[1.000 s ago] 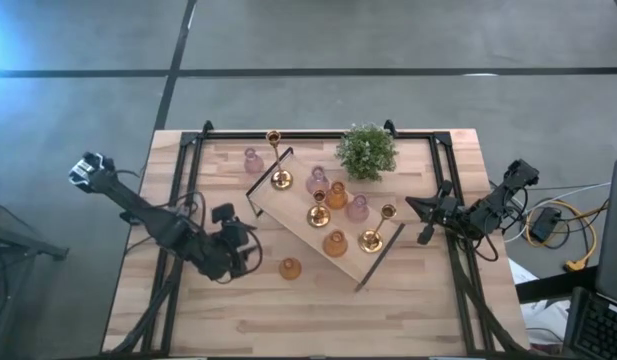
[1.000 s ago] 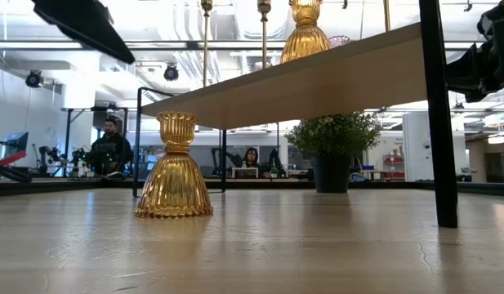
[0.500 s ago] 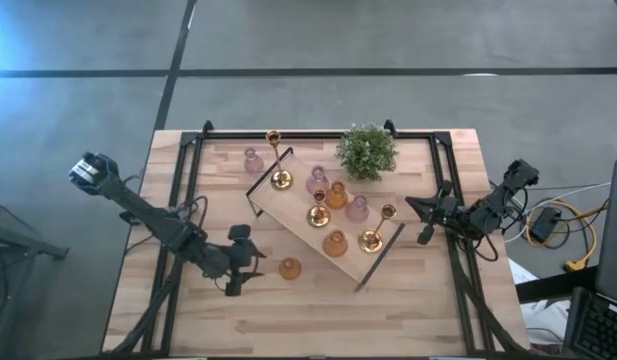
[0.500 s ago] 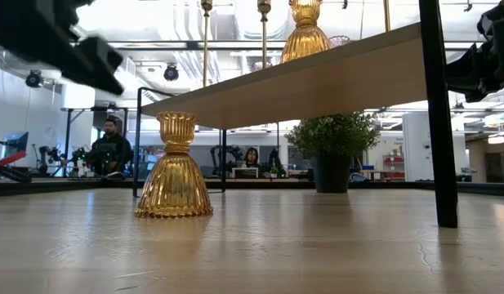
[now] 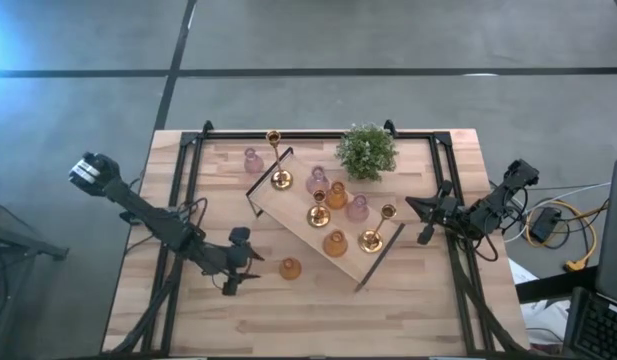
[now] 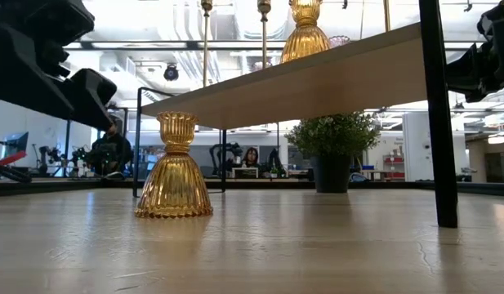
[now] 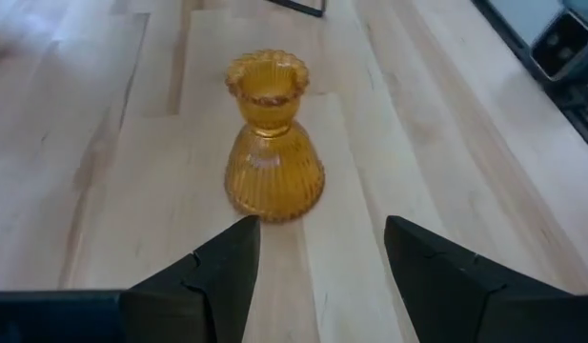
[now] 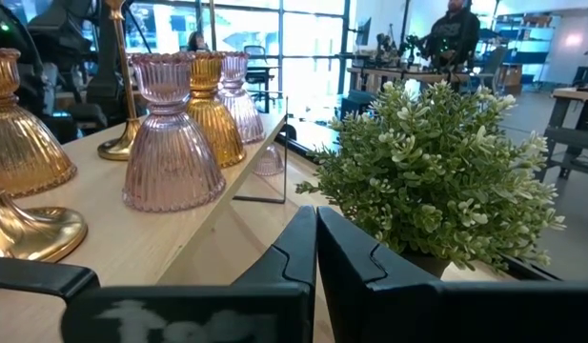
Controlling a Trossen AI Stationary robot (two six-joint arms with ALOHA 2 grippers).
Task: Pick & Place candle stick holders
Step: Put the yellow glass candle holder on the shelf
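One amber holder (image 7: 273, 138) is standing alone on the bench (image 5: 318, 320) just beyond the left gripper (image 7: 317, 250), whose empty jaws are gaping; centring on its waist seems best.

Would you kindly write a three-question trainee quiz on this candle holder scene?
1. True or false: the left gripper is shut on the amber holder.
2. Where does that amber holder stand? A) on the tray B) on the bare table C) beside the plant
3. Fill in: the right gripper is ____.

Key: 1 false, it is open, just short of the holder. 2 B. 3 shut.
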